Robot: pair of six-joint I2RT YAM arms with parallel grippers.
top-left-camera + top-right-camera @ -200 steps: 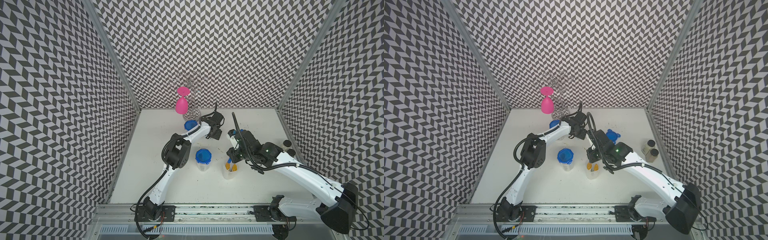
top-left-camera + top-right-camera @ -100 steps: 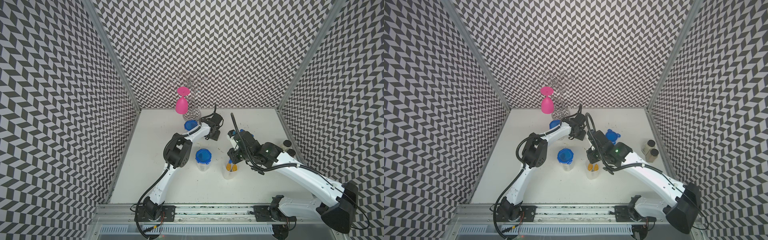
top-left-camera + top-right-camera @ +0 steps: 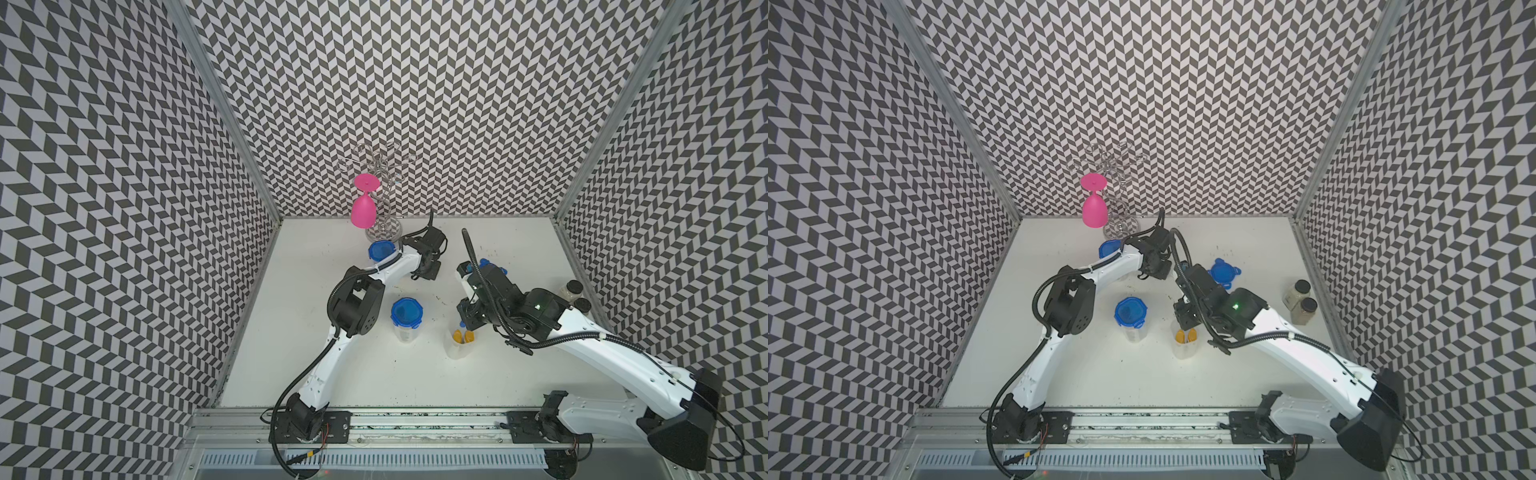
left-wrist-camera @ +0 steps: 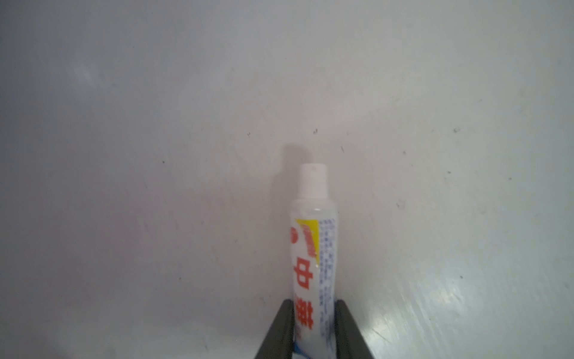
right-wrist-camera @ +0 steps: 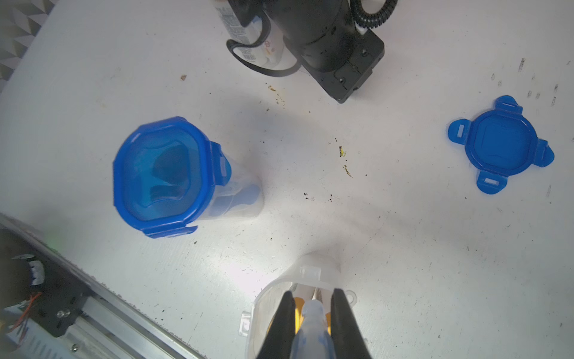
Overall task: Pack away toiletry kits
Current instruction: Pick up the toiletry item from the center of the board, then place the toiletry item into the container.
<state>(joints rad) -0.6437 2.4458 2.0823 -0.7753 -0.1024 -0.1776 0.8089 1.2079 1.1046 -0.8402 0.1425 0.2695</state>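
toothpaste tube [image 4: 313, 264] tight between left jaws; toothbrush [image 5: 312, 326] tight between right jaws over open jar [image 5: 267, 292] rim

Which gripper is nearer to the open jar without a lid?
Right. The right gripper sits over the mouth of the open jar, holding a toothbrush. The left gripper is well away toward the back wall, clamped on a toothpaste tube.

White arm links [image 3: 324, 365], black joint housings [image 3: 357, 303], ribbed black cables [image 3: 478, 266], green light [image 3: 1236, 306], tapered black claw fingers [image 5: 282, 323].
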